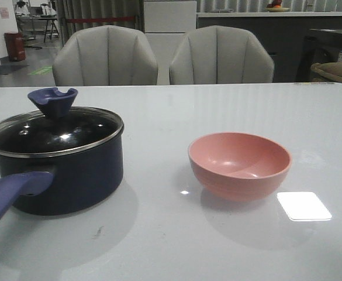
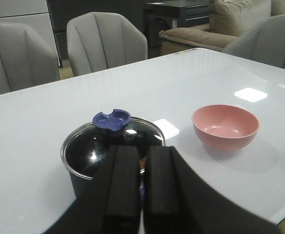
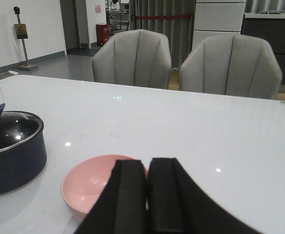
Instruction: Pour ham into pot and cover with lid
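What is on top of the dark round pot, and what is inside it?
A clear glass lid with a blue knob sits on the dark round pot. Glare on the glass hides most of the inside; no ham can be clearly seen.

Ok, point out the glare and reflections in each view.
Front view: a bright white patch on the table right of the pink bowl, highlights on the lid. Left wrist view: window reflections on the tabletop. Right wrist view: only small specks.

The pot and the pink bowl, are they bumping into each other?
Apart. The front view shows a strip of bare white table between the pot and the pink bowl.
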`<control>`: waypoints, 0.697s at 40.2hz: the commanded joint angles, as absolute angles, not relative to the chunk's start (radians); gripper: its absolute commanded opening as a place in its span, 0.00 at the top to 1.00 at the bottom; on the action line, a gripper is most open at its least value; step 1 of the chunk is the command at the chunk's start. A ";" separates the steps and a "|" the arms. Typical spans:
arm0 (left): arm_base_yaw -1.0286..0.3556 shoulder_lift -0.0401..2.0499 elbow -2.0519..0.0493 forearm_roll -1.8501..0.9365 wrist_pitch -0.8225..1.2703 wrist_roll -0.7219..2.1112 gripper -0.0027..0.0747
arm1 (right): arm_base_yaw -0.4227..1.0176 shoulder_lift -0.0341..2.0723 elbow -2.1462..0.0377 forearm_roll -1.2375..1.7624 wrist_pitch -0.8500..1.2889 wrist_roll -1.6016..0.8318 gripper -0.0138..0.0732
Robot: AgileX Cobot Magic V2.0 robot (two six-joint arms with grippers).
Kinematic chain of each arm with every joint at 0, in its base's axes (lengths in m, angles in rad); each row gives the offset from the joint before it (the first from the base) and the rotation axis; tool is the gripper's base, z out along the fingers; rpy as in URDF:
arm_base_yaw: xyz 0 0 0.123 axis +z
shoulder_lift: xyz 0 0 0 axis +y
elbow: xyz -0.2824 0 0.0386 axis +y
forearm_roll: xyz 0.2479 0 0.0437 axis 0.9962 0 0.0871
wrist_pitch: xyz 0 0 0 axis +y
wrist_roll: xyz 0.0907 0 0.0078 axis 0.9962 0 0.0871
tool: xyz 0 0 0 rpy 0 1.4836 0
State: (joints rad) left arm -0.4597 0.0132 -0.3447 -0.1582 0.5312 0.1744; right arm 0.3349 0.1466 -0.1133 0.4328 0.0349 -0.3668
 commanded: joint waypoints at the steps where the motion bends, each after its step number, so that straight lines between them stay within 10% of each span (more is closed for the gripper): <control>1: -0.468 0.023 -0.370 -0.171 0.447 0.174 0.81 | 0.334 0.155 -0.141 0.436 -0.049 -0.376 0.67; 28: -0.024 -0.025 -0.017 -0.138 0.013 0.174 0.81 | 0.334 0.155 -0.141 0.436 -0.050 -0.376 0.67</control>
